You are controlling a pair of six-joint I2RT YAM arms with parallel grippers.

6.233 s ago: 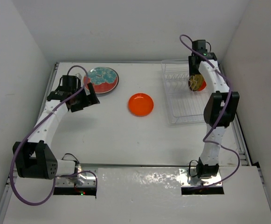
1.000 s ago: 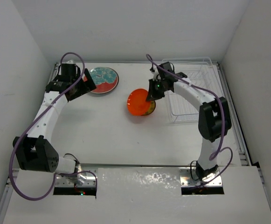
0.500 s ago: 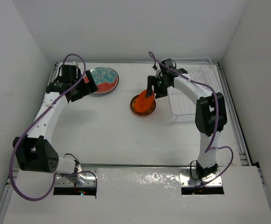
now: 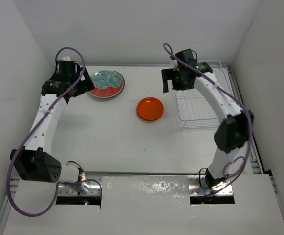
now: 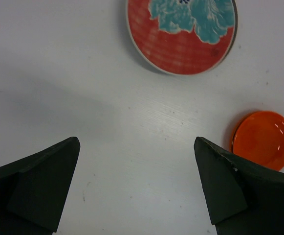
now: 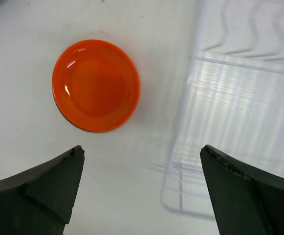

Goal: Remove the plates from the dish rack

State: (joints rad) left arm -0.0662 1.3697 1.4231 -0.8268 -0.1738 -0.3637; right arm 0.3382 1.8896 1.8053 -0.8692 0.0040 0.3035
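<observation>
Overhead, my right pincer (image 4: 171, 84) hovers wide open and empty; the orange plate (image 4: 150, 108) lies flat on the table (image 4: 112, 137) just left, the rack (image 4: 200, 105) just right, nearest this arm.

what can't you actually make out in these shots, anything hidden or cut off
- Dish rack, top view: the right arm covers its far-left corner, so a plate there would not show.
- Dish rack, right wrist view: blurred, and cut off by the top and right edges.
- Red plate, left wrist view: its far part is cut off by the top edge.
- Orange plate: it tops a stack and hides what lies under it.
</observation>
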